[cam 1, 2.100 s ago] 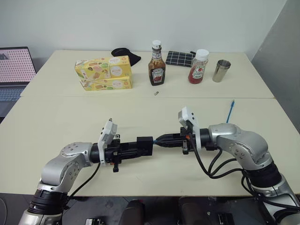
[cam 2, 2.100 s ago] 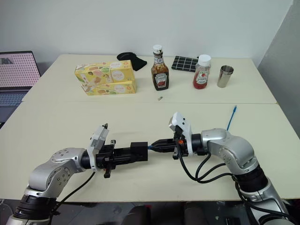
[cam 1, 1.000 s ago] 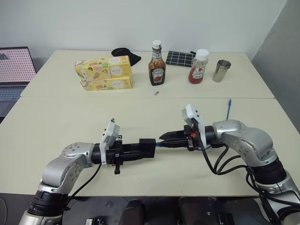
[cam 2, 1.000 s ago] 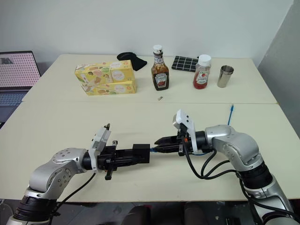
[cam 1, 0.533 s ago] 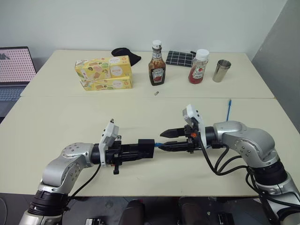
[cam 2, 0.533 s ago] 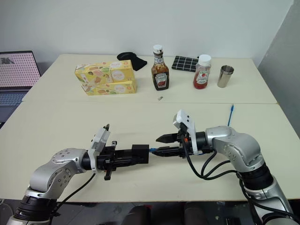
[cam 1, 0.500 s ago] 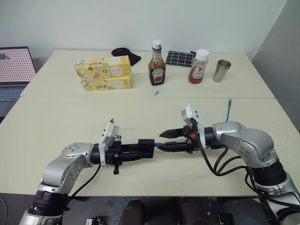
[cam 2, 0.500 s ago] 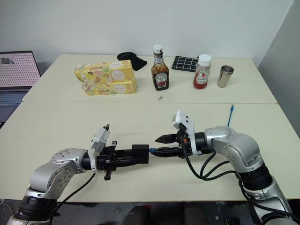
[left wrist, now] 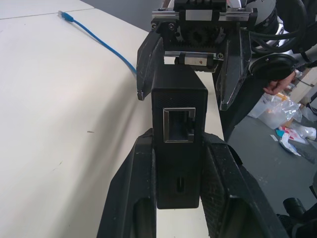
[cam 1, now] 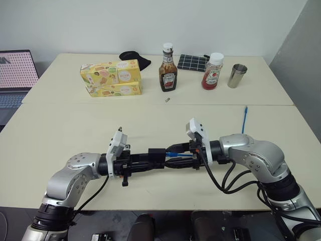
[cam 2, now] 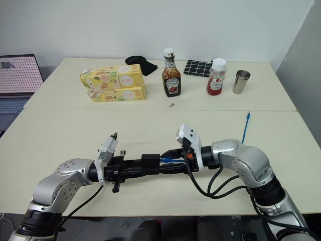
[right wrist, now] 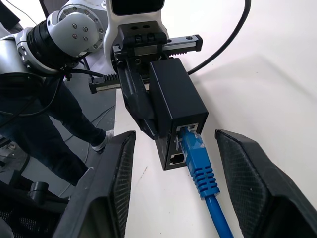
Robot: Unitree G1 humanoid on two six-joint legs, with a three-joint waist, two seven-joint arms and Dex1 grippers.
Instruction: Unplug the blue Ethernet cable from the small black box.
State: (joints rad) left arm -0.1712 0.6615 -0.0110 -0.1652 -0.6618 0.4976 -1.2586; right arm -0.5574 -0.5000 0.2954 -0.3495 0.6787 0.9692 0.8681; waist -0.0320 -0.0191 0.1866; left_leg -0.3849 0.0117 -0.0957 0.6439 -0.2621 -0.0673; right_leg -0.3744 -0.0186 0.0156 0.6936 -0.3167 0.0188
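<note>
L gripper (cam 1: 145,159) pinched the small black box (right wrist: 176,106), plug of the blue Ethernet cable (right wrist: 198,161) seated, lying lengthwise btwn spread R gripper (right wrist: 181,171) fingers, R nearer.

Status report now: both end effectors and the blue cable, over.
Left end effector shut on the small matte-black box. Right end effector open, fingers either side of the blue boot. Thin blue Ethernet cable still plugged in. Nothing in the way.
</note>
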